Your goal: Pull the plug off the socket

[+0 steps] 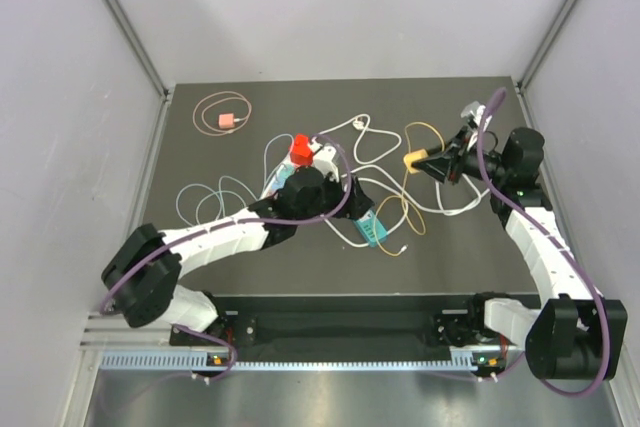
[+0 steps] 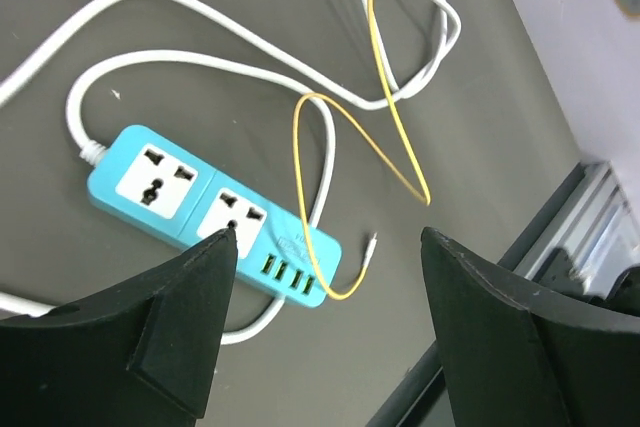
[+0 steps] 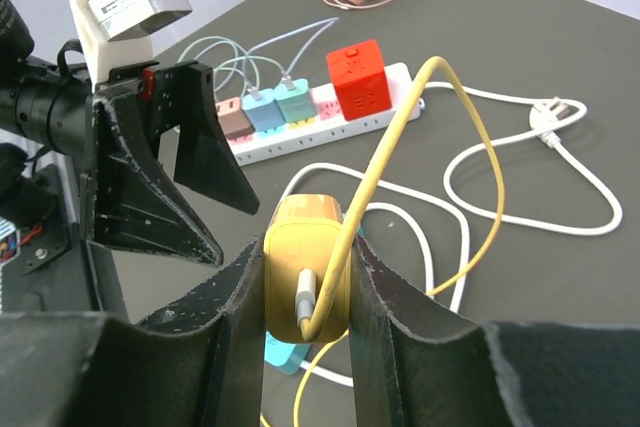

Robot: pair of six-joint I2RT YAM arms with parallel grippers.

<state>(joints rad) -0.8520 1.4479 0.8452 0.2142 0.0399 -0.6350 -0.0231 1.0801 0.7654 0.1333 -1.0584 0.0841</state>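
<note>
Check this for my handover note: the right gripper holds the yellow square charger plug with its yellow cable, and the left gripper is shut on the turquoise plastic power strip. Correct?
Not quite. The left gripper is open, its jaws wide apart over the turquoise plastic power strip, as the left wrist view shows. The right gripper does hold the yellow square charger plug.

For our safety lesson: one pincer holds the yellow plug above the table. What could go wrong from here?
The yellow cable from the plug in the right pincer lies looped over the blue power strip, and the left pincer above it is open, so moving the plug could drag the strip. The cable also crosses white cords and might snag.
</note>
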